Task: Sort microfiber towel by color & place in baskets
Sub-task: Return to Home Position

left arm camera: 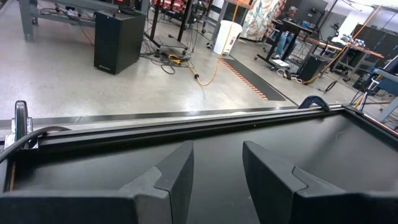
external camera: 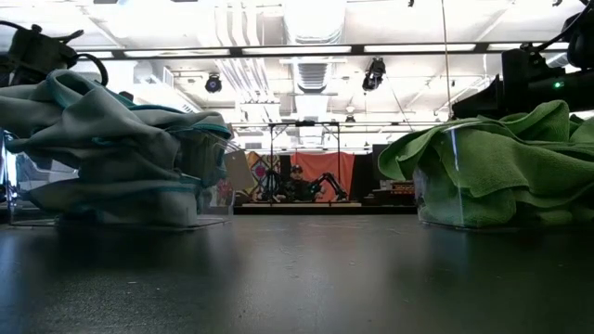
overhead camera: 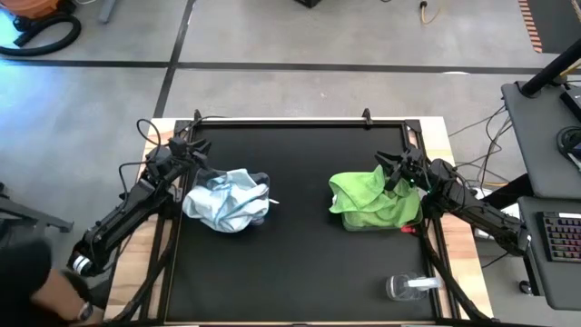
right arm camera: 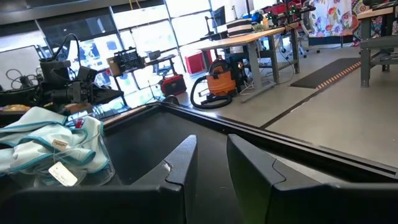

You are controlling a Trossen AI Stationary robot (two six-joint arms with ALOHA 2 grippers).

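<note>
1. A person (overhead camera: 36,277) shows off the near left corner of the table (overhead camera: 300,263), close to the left arm's base; the arm runs along the left edge.
2. The left gripper (overhead camera: 192,147) (left arm camera: 216,158) hangs near the far left corner, facing the far rail (overhead camera: 290,121); its fingers stand moderately apart with nothing between them; there is bare table ahead of it up to the rail.
3. The blue towels (overhead camera: 227,202) (external camera: 102,139) (right arm camera: 50,140) are heaped in the left bin (external camera: 212,176), left of centre; they rise above its rim and spill over the sides; the left gripper is near the heap's far left side but apart from it.
4. Between the two bins lies a wide strip of bare table; the near half is bare too, from the left edge almost to the right.
5. The green towels (overhead camera: 372,195) (external camera: 501,158) fill the right bin (external camera: 434,190), right of centre, and drape over its walls.
6. The right gripper (overhead camera: 395,168) (right arm camera: 210,149) sits at the green heap's far right corner, close by the right edge; whether it touches the cloth cannot be told; its fingers show a narrow gap and hold nothing.
7. A round container (overhead camera: 408,286) stands near the near right corner, well apart from the right bin.
</note>
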